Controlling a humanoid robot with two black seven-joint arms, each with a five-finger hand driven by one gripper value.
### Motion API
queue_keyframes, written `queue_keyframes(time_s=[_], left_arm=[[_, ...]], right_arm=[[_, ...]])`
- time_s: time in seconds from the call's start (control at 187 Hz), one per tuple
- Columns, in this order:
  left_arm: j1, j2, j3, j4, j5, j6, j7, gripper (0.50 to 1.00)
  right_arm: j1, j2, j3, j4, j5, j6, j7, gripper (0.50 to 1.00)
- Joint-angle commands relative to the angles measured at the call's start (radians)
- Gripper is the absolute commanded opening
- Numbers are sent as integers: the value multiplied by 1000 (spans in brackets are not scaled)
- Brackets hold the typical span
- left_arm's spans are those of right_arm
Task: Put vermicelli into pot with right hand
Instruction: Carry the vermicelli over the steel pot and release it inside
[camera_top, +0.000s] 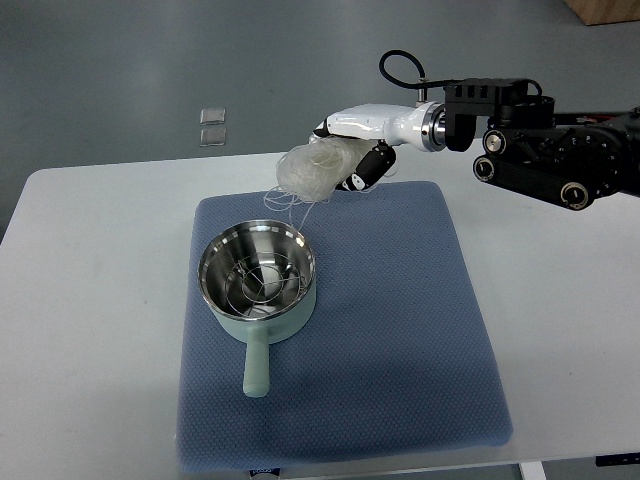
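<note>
Gripping a pale, wispy vermicelli bundle (312, 170), the right hand (355, 150) hovers beyond the shiny steel pot (257, 280).

Right arm extended, hand (352, 150) curled, gripping

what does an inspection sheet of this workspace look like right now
surface: white table with a blue mat on it
job's things: vermicelli bundle held above the mat's far edge, loose strands hanging toward the pot; pot on the mat, handle toward the near edge, a wire rack inside
clutter: nothing seen on the table
grippers: right hand shut on the vermicelli; left not in view
cables: black cable looped at the right wrist
surroundings: grey floor, two small clear items on it beyond the table
</note>
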Motion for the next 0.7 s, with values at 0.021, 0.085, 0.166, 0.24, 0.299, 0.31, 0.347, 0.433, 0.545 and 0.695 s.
queue_keyframes(time_s=[0.021, 0.085, 0.166, 0.24, 0.299, 0.31, 0.347, 0.433, 0.545, 0.695], left_arm=[[-1, 0, 0, 0, 0, 0, 0, 1000], [-1, 0, 0, 0, 0, 0, 0, 1000], [-1, 0, 0, 0, -2, 0, 0, 1000], [-1, 0, 0, 0, -2, 1, 0, 1000], [-2, 0, 0, 0, -2, 1, 0, 1000], [-2, 0, 0, 0, -2, 1, 0, 1000], [-2, 0, 0, 0, -2, 1, 0, 1000], [-2, 0, 0, 0, 0, 3, 0, 1000], [-2, 0, 0, 0, -2, 3, 0, 1000], [-2, 0, 0, 0, 0, 3, 0, 1000]], right_arm=[[44, 17, 2, 44, 32, 1, 4, 500], [60, 32, 2, 63, 41, 4, 7, 500], [61, 67, 2, 73, 43, 21, 21, 500], [57, 92, 2, 73, 43, 32, 21, 500], [51, 121, 0, 73, 43, 32, 21, 500], [49, 126, 0, 72, 43, 33, 21, 500], [47, 139, -1, 72, 43, 33, 19, 500], [28, 167, -9, 66, 41, 33, 18, 500], [-5, 179, -12, 44, 27, 35, 15, 500], [-37, 182, -15, 32, 26, 35, 13, 629]])
